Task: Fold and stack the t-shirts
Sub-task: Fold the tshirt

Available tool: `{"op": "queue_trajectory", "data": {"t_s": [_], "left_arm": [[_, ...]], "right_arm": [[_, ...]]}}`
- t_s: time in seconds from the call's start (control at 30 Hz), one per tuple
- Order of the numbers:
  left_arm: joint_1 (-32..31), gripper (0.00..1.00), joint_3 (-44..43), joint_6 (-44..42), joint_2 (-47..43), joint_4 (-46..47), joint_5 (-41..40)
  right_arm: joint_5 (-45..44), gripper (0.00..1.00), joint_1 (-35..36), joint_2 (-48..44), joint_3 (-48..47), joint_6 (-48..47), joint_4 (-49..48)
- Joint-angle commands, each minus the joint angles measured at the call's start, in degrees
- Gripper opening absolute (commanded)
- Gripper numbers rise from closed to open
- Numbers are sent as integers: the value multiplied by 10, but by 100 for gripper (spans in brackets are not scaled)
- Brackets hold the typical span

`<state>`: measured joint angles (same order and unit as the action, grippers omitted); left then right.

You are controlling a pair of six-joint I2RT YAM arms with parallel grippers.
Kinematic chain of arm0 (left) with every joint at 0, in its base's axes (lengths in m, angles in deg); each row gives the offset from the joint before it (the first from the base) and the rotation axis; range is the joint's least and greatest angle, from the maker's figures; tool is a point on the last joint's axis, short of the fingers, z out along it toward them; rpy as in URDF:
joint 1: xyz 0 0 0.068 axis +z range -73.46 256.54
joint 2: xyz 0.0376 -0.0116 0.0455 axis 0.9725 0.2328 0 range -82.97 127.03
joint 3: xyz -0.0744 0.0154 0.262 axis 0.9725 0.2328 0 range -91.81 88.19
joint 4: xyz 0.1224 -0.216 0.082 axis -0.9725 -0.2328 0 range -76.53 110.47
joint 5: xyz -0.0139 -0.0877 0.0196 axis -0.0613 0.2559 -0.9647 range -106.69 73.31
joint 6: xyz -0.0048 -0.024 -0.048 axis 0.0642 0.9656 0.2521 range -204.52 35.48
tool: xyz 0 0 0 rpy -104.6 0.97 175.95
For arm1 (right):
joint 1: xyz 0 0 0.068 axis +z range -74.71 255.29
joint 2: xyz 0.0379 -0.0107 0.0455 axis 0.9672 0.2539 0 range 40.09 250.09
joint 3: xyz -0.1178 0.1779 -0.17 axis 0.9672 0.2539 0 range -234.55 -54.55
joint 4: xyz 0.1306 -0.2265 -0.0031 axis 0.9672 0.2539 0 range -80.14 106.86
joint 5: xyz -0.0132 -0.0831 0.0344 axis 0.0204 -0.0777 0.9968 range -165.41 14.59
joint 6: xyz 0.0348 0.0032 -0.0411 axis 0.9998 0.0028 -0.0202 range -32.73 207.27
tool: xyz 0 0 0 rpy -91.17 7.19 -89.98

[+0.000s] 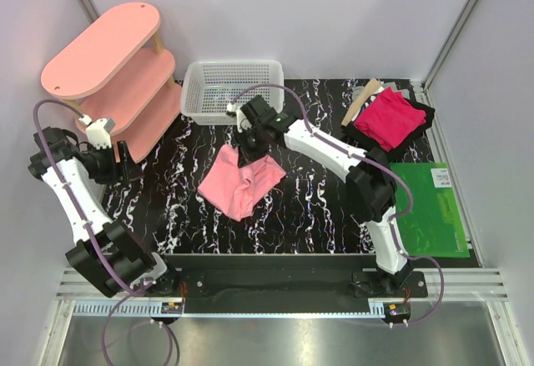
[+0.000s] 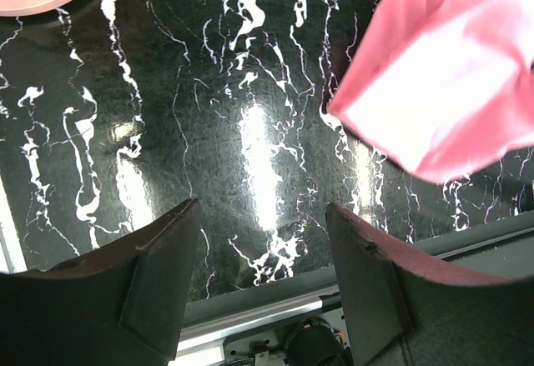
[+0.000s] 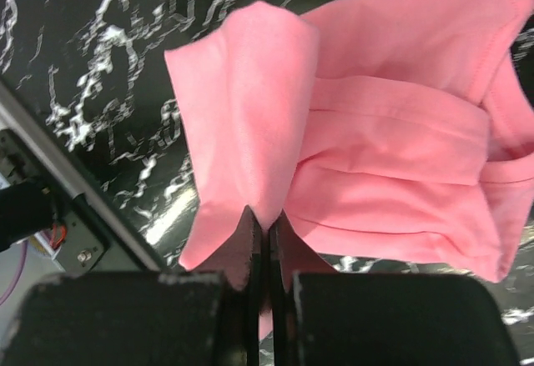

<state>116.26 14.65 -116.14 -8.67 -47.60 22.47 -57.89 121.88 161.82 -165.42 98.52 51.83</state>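
1. I work in a robot lab test cell: plain white wall panels (image 1: 317, 16) box in the space.
2. My left arm (image 1: 71, 187) and right arm (image 1: 325, 145) are bolted to a metal rail (image 1: 284, 295) at the edge of the black marbled tabletop (image 1: 317, 216).
3. The props look staged: a pink shelf (image 1: 100, 49), a white basket (image 1: 200, 103) and a green mat (image 1: 430, 216).

Top view: bright, even light from overhead; only faint, soft shadows on the desk (image 1: 317, 216); focus sharp edge to edge.
Left wrist view: tall white glare streak on the glossy desk; salmon-pink shirt (image 2: 450, 74) blown out almost to white mid-cloth; left claw (image 2: 263, 212) dark, edges soft.
Right wrist view: shirt seams crisp, evenly lit; right claw (image 3: 265, 220) close to lens, underexposed, blurred.
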Motion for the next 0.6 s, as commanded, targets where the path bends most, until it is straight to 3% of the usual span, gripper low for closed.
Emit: {"op": "queue_trajectory", "data": {"t_s": [0.0,0.07,0.13,0.17,0.2,0.3,0.47,0.57], "left_arm": [[-23,67,-6,2,-7,-5,3],[-45,67,-6,4,-13,-9,-1],[-66,67,-6,2,-19,-14,-9],[-92,67,-6,-1,-21,-22,-13],[-103,67,-7,-1,-23,-23,-16],[-140,67,-13,3,-31,-29,-25],[-172,67,-25,20,-28,-31,-29],[-186,67,-26,30,-26,-30,-35]], "right_arm": [[21,0,-48,18,-3,-28,-41],[23,1,-66,39,-5,-31,-41],[13,14,-86,62,-9,-36,-40],[-2,31,-91,68,-11,-36,-38],[-11,55,-105,74,-13,-32,-37],[-63,89,-123,82,-20,-12,-23],[-240,97,-128,26,-25,4,-15],[-266,97,-127,-25,-24,25,-15]]}}
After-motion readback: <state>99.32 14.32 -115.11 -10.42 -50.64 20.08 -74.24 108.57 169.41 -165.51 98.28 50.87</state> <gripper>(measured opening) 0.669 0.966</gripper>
